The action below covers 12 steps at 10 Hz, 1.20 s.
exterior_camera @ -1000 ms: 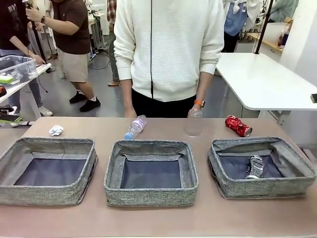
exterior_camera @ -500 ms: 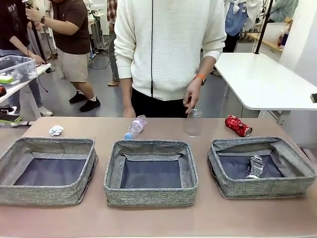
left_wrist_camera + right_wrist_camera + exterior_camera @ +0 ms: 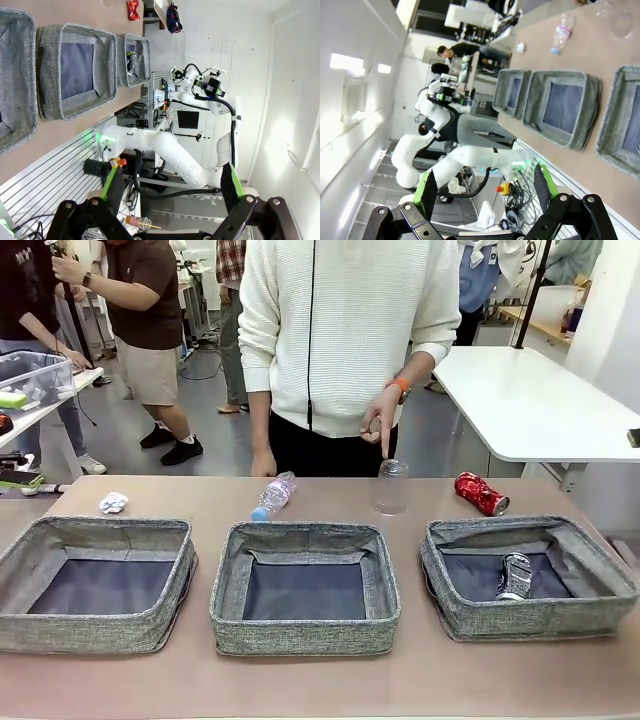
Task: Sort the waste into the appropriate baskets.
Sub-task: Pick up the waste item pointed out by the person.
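Three grey bins are sitting in a row along the near side of the table (image 3: 430,680): the left basket (image 3: 90,632), the middle basket (image 3: 305,635) and the right basket (image 3: 530,618). The crushed silver can (image 3: 515,576) is lying inside the right basket, on its dark lining. Beyond the baskets, along the far edge, the small paper ball (image 3: 113,503) is resting at the far left, the clear plastic bottle (image 3: 274,494) is lying on its side behind the middle basket, the clear plastic cup (image 3: 391,487) is standing to its right, and the red can (image 3: 481,493) is lying behind the right basket. The person's hand (image 3: 383,420) is pointing one finger down at the cup; whether it is touching cannot be told. The left gripper (image 3: 172,175) and the right gripper (image 3: 484,177) are each hanging in the air off the table, fingers spread wide with nothing between them.
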{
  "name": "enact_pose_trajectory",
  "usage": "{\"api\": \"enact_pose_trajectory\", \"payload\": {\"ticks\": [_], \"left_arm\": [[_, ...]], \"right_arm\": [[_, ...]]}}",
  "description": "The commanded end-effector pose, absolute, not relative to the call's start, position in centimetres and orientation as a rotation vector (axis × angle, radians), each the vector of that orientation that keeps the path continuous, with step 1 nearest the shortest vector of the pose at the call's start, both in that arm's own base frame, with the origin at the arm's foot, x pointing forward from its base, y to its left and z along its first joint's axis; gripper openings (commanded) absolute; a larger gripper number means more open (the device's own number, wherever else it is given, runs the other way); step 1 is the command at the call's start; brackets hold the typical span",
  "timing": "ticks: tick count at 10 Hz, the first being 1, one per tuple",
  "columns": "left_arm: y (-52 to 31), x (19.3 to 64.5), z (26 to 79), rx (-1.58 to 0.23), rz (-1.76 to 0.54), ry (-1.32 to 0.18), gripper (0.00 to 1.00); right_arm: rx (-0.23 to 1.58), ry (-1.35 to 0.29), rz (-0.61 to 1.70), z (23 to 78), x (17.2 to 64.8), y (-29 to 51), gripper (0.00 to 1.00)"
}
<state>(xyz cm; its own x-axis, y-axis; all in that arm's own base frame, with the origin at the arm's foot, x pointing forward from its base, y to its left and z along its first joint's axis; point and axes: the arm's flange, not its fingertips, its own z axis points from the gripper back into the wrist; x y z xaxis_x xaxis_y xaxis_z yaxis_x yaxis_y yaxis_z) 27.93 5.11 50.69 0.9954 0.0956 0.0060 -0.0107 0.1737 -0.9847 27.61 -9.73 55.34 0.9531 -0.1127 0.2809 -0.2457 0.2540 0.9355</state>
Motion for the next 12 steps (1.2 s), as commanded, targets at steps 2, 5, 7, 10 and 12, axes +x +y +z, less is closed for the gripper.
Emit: {"api": "enact_pose_trajectory", "payload": {"ticks": [2, 5, 7, 10, 12], "left_arm": [[5.3, 28.1, 50.9, -1.411, 0.060, -0.091, 1.00], [5.3, 28.1, 50.9, -1.411, 0.060, -0.091, 1.00], [5.3, 28.1, 50.9, -1.411, 0.060, -0.091, 1.00], [5.3, 28.1, 50.9, -1.411, 0.060, -0.091, 1.00], [5.3, 28.1, 50.9, -1.411, 0.060, -0.091, 1.00]], "right_arm": [[1.325, -0.336, 0.110, 55.7, 27.6, -9.7, 1.00], [1.143, -0.314, 0.156, 53.8, 31.6, -10.2, 1.00], [0.916, -0.489, 0.516, 50.2, 38.1, -10.3, 1.00], [0.820, -0.550, 0.970, 43.6, 45.0, -7.0, 1.00], [0.671, -0.678, 1.025, 41.3, 47.8, -4.1, 1.00]]}}
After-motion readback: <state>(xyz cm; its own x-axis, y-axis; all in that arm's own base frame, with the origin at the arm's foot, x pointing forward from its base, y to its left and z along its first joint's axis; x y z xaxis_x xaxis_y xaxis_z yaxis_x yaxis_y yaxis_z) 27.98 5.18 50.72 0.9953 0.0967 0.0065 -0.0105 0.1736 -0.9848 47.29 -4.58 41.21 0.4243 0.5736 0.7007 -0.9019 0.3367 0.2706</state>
